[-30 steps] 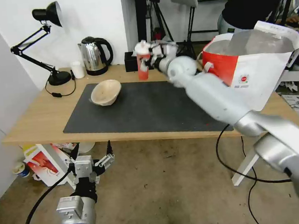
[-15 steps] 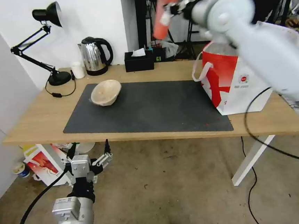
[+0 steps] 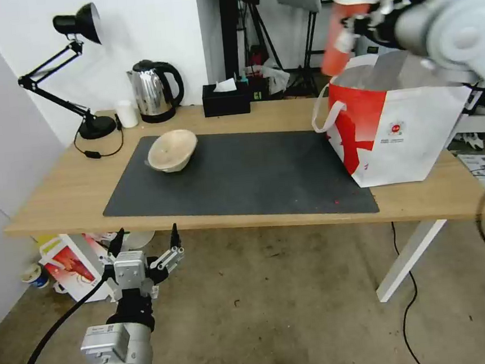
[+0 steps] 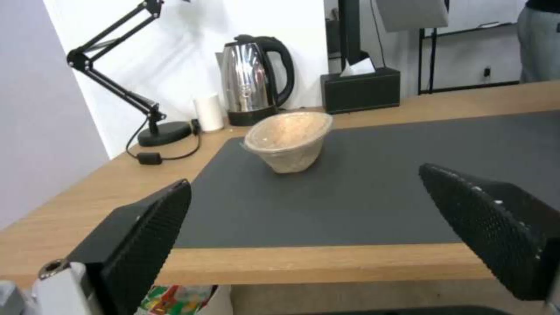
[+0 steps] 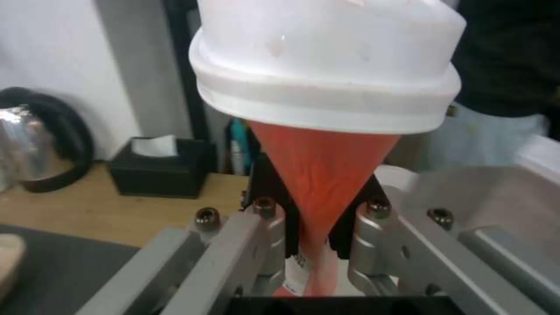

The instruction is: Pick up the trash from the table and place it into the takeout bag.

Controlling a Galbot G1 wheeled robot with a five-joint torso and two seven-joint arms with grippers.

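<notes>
Left gripper (image 3: 145, 253) hangs low in front of the table (image 3: 57, 204), nearest to the robot, with its black fingers (image 4: 140, 236) spread wide and nothing between them, just where it was a moment ago. Past it, on the dark grey mat (image 3: 242, 176), the shallow beige bowl (image 3: 172, 150) sits upright on its base, and it has not moved. In the left wrist view the same bowl (image 4: 288, 140) sits on the mat between the two open fingers but well beyond them. Farther right, the takeout bag (image 3: 407, 128) stands on the end of the table with its top open and its silver lining showing. High above the bag's near left edge, the right gripper (image 3: 361, 21) holds the tall red cup (image 3: 344, 31) with the white lid, squeezing it so the red side is pinched in, as the right wrist view shows on the cup (image 5: 321, 153). Half a second ago the cup was up over the middle of the table; now it has swung to the right and sits just over the bag's opening, leaning a little. At the back of the table stand the steel kettle (image 3: 152, 91), the small white cup (image 3: 126, 113), the black lamp (image 3: 74, 66) and the black tissue box (image 3: 225, 99).
</notes>
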